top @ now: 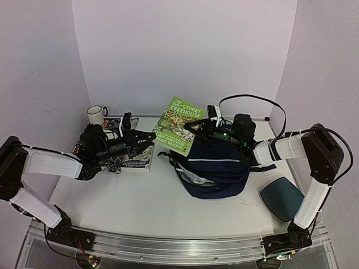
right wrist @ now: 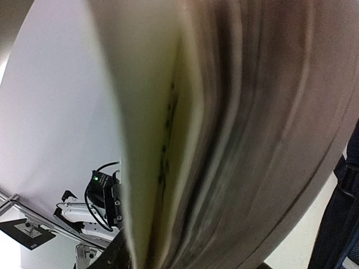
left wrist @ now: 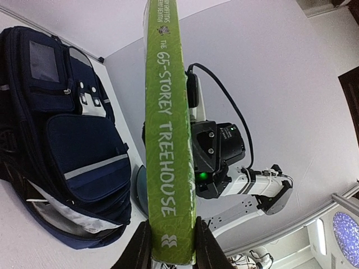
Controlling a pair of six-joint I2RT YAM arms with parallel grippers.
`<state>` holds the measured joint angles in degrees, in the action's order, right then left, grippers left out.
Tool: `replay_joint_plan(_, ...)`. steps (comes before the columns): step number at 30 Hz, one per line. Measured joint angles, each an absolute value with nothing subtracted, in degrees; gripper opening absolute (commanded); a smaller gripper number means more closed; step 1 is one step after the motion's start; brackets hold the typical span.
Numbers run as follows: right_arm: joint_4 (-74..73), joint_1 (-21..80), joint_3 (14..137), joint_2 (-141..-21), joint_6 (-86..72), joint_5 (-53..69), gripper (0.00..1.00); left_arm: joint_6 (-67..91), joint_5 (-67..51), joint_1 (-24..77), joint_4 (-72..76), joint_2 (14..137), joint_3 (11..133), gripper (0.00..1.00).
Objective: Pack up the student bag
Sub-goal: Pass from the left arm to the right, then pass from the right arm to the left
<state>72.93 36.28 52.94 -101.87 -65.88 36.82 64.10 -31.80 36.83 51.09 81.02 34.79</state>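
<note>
The green book "65-Storey Treehouse" [top: 178, 124] hangs in the air above and left of the student bag [top: 216, 168], a navy backpack lying on the table with its top open toward the front. My left gripper [top: 153, 137] is shut on the book's lower left end. In the left wrist view the green spine [left wrist: 168, 129] runs up from between the fingers [left wrist: 137, 249], with the bag [left wrist: 73, 145] at left. My right gripper [top: 196, 128] holds the book's right edge. In the right wrist view the page edges [right wrist: 224, 134] fill the frame.
A white mug [top: 96, 114] stands at the back left. Other books [top: 134, 159] lie on the table under my left arm. A teal oval case [top: 282, 197] lies right of the bag. A black cable [top: 252, 98] loops at the back right.
</note>
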Motion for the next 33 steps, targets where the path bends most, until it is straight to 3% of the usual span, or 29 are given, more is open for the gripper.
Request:
replay_joint_plan(5,72.6,36.26,52.38,-100.96,-65.9,37.06,0.22,61.34,-29.9,36.89,49.64,81.21,34.28,0.03)
replay_joint_plan(8,72.16,36.27,51.83,-100.05,-66.37,37.03,0.09,59.07,-28.85,37.29,48.49,81.19,34.28,0.15)
replay_joint_plan(11,71.77,36.29,51.6,-99.66,-66.49,36.77,0.01,57.87,-28.13,37.58,47.96,81.17,34.28,0.36)
replay_joint_plan(19,70.44,36.38,50.72,-99.59,-67.13,34.61,0.0,58.97,-23.16,37.46,46.98,81.19,33.86,0.73)
replay_joint_plan(23,70.18,36.46,50.13,-99.59,-68.56,31.89,0.0,60.86,-19.79,38.41,46.94,81.17,32.16,0.85)
replay_joint_plan(33,69.84,38.24,49.95,-99.61,-70.35,24.76,0.0,64.93,-13.27,43.72,48.43,82.08,31.14,0.94)
